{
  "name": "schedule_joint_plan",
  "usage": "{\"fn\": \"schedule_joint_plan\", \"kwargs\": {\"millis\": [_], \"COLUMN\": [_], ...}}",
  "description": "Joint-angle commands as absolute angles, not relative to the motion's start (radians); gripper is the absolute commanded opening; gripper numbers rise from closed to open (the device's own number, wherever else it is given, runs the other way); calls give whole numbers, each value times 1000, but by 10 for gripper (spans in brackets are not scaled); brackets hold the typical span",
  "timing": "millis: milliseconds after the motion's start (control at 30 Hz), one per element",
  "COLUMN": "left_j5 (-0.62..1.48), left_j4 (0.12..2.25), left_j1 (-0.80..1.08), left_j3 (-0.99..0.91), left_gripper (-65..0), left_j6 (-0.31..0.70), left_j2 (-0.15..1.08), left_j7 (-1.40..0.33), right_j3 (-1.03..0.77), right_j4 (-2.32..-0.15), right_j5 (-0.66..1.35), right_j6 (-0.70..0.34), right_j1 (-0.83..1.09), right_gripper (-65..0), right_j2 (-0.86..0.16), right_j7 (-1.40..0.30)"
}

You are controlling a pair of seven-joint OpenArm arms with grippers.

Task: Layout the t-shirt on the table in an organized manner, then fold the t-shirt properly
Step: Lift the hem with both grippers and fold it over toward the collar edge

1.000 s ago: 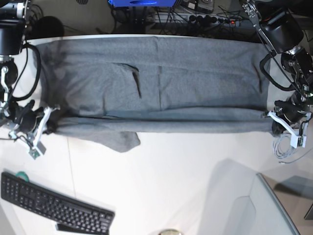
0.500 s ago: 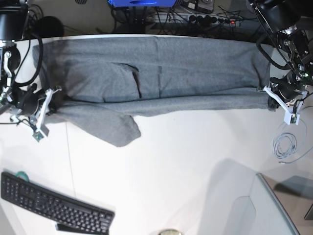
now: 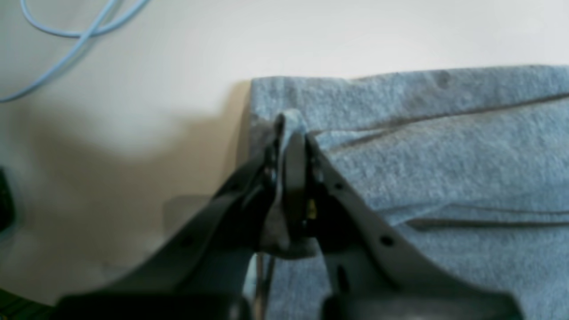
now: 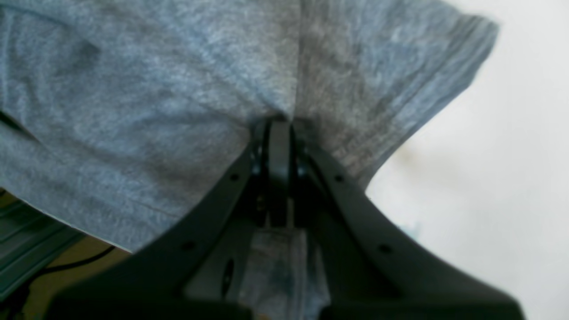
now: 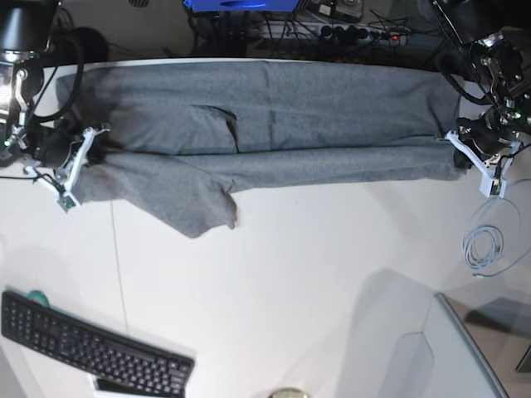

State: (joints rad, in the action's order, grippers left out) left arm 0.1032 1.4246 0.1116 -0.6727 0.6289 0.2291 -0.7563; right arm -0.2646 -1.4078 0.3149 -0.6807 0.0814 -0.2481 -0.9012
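Observation:
The heather-grey t-shirt point(image 5: 274, 116) lies stretched in a long band across the far side of the white table point(image 5: 290, 290). Its near edge is doubled back over the rest. A sleeve point(image 5: 199, 211) trails toward me on the left. My right gripper point(image 5: 79, 153) is shut on the shirt's left end; in the right wrist view the gripper point(image 4: 278, 126) pinches bunched cloth point(image 4: 178, 89). My left gripper point(image 5: 465, 153) is shut on the right end; in the left wrist view the gripper point(image 3: 291, 129) clamps a small fold of the shirt point(image 3: 444, 155) near its corner.
A black keyboard point(image 5: 91, 348) lies at the near left. A pale blue cable coil point(image 5: 485, 249) sits near the right edge, also in the left wrist view as the cable point(image 3: 66, 31). A grey panel point(image 5: 448, 356) fills the near right corner. Cables and a power strip point(image 5: 348, 33) run behind the table.
Both grippers have moved toward the far edge with the shirt's ends in them, carrying the near edge back over the body. The sleeve slid along with it.

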Motion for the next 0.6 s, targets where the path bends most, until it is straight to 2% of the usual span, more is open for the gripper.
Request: {"fn": "schedule_joint_plan", "kwargs": {"millis": [0, 333, 567], "left_j5": [107, 105, 99], "left_j4": [1435, 1388, 1346], "left_j1": [107, 154, 154], "left_j3": [-665, -651, -644], "left_gripper": [-650, -650, -650], "left_j6": [624, 618, 618], "left_j2": [243, 243, 242], "left_j7": [-742, -691, -667], "right_j3": [-269, -268, -272], "right_j4": [-1420, -1417, -1337], "right_j5": [325, 323, 323], "right_j6": [-682, -680, -679], "right_j1": [73, 76, 68], "right_gripper": [-650, -650, -641], "right_j2": [-259, -237, -236], "right_j7": [-889, -888, -886]}}
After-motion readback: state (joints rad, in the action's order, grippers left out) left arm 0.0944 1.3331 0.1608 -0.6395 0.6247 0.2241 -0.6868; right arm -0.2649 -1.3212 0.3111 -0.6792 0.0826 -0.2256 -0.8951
